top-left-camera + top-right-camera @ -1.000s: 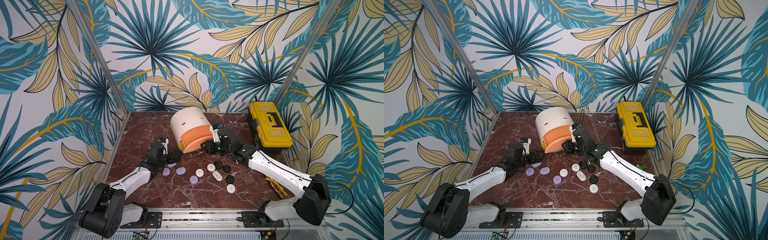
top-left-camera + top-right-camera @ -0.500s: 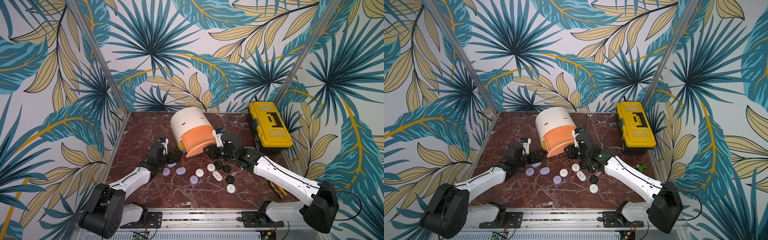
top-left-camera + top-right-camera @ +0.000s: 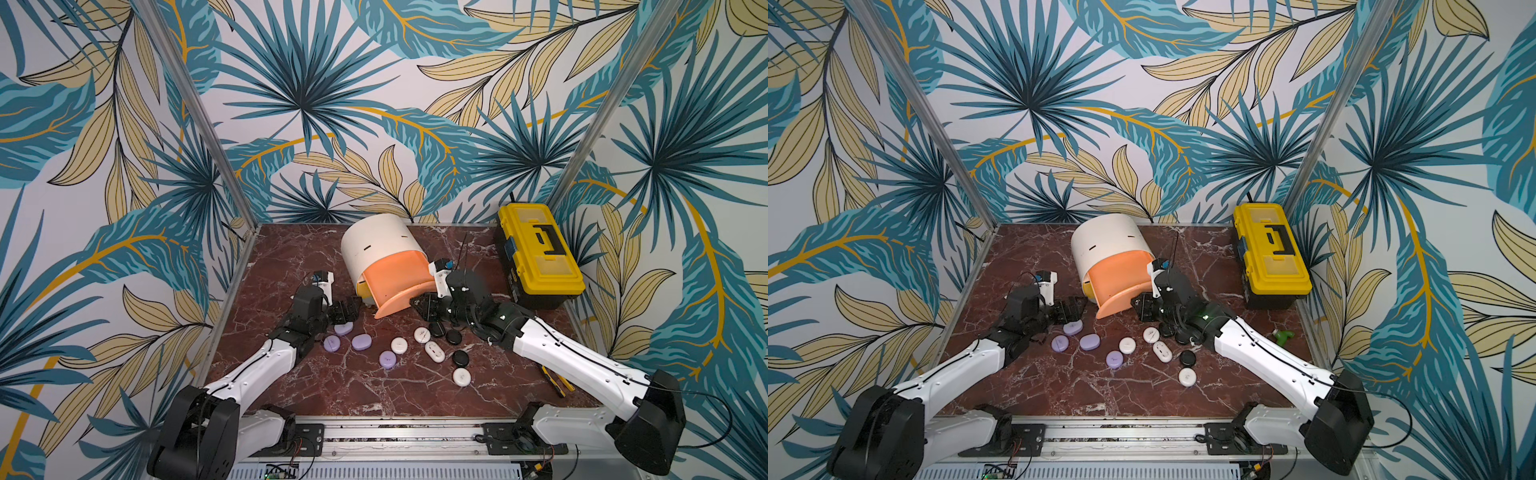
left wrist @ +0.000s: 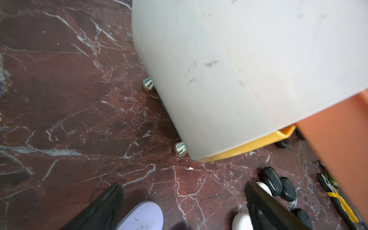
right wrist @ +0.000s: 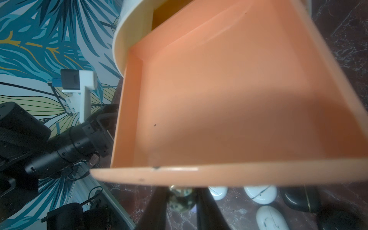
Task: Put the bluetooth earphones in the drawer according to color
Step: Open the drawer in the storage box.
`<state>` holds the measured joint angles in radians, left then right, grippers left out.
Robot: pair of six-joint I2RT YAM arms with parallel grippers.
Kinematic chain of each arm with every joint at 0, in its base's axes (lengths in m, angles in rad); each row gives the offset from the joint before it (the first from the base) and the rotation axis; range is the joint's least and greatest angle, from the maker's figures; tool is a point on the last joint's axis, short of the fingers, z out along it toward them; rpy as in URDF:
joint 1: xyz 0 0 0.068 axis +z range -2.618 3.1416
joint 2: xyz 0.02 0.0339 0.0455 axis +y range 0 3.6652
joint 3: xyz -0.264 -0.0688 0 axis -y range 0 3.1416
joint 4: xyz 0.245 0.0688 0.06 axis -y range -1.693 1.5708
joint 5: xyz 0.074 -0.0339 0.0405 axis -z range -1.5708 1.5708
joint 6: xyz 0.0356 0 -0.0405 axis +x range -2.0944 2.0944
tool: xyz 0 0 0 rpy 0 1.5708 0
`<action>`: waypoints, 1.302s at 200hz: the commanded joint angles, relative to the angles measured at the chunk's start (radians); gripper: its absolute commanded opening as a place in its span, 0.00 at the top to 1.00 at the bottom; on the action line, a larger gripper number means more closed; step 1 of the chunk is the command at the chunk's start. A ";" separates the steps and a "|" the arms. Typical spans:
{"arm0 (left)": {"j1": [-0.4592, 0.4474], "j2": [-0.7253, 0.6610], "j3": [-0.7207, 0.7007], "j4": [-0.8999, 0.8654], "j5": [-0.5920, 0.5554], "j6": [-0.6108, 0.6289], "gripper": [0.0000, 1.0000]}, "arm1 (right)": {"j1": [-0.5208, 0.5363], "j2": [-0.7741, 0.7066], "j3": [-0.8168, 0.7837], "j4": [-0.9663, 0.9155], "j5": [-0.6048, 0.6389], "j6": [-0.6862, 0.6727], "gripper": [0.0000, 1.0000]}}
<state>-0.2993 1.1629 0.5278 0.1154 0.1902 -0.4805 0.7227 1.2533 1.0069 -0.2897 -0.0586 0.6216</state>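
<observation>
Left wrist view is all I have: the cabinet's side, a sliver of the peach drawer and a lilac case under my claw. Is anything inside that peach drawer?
Observer: No. The right wrist view looks straight into the peach drawer and its floor is bare.
Operator: Is the other arm on it?
Observer: Yes, the right claw is shut on the knob below the drawer's front.
Operator: How many lilac cases are out in all?
Observer: Four lilac cases lie on the table in both top views, in a loose cluster near your claw.
</observation>
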 commanded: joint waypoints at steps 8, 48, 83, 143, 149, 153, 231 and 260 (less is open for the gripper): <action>0.006 -0.041 -0.035 0.022 -0.022 -0.001 0.00 | 0.004 0.024 -0.033 0.006 0.020 0.015 0.81; 0.007 -0.077 -0.053 0.041 -0.011 -0.006 0.00 | 0.004 0.022 -0.043 0.006 0.025 0.018 0.76; 0.006 -0.134 -0.087 0.083 0.022 -0.016 0.00 | 0.005 0.004 -0.038 -0.016 0.030 0.009 0.67; 0.005 -0.330 -0.155 0.095 0.007 -0.019 0.00 | 0.005 -0.060 -0.030 -0.071 0.069 -0.024 0.43; 0.005 -0.351 -0.161 0.092 0.005 -0.020 0.00 | 0.005 -0.069 -0.034 -0.077 0.074 -0.027 0.41; 0.006 -0.365 -0.166 0.090 0.003 -0.022 0.00 | 0.004 -0.075 -0.037 -0.081 0.080 -0.028 0.40; 0.006 -0.679 -0.246 -0.012 -0.182 -0.068 0.00 | 0.004 -0.332 -0.235 -0.193 0.314 -0.045 0.01; 0.005 -0.649 -0.247 -0.024 -0.253 -0.085 0.00 | 0.004 -0.417 -0.311 -0.262 0.476 -0.018 0.00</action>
<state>-0.2985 0.4923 0.3237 0.1249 0.0273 -0.5446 0.7269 0.8856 0.7521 -0.4591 0.2417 0.5838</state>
